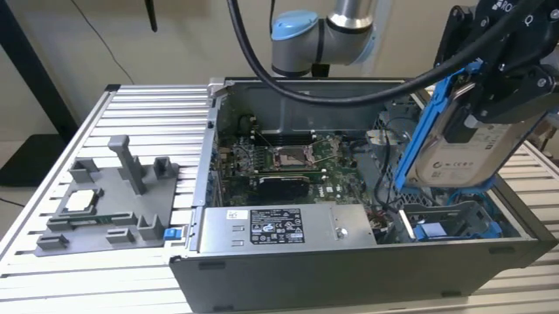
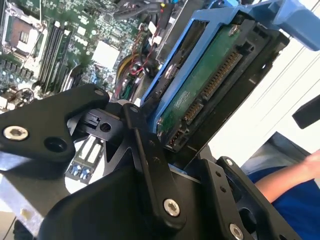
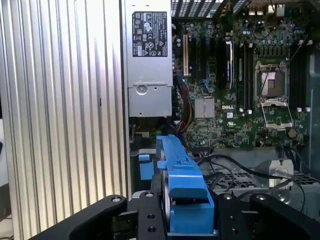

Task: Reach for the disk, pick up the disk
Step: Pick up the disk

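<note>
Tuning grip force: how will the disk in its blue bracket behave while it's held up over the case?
The disk looks like a rigid metal block, so probably stiff and fairly heavy for its size. Its blue bracket is thin plastic and may flex under the gripper. In the second wrist view the bare circuit board and connector face out, so knocks there seem risky.

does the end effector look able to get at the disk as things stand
Yes, it seems already there: the end effector is closed on the disk, holding it upright above the open computer case, nothing in between.

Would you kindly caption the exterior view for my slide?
Tool holds the disk above the open computer case.
</note>
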### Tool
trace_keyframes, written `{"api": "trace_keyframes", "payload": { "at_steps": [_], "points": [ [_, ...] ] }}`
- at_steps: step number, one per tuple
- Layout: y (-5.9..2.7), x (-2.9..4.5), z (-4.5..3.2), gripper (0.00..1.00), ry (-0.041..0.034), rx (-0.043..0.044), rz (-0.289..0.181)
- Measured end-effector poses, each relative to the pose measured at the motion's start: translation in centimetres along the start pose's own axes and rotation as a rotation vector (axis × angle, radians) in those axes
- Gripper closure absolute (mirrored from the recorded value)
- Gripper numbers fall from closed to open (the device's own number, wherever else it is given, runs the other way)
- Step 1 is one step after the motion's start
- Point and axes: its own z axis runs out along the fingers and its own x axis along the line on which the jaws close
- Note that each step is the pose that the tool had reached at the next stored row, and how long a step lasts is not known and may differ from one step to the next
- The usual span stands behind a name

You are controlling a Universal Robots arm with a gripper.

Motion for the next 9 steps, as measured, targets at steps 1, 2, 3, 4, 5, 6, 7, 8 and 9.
{"api": "trace_keyframes", "payload": {
  "at_steps": [1,2,3,4,5,6,7,8,9],
  "points": [
    [-0.39,0.09,0.07,1.0,-0.0001,0.0,0.0],
    [-0.82,0.18,0.15,1.0,-0.0001,0.0,0.0],
    [-1.04,0.23,0.19,1.0,-0.0002,0.0,0.0],
    [-1.36,0.3,0.25,1.0,-0.0001,0.0,0.0],
    [-1.84,0.39,0.35,1.0,-0.0001,0.0,0.001],
    [-2.08,0.44,0.4,1.0,-0.0001,0.0,0.001],
    [-2.28,0.49,0.47,1.0,-0.0001,0.0,0.001],
    [-2.48,0.56,0.56,1.0,-0.0001,0.0001,0.001],
    [-2.68,0.62,0.65,1.0,0.0,0.0,0.001]
  ]
}}
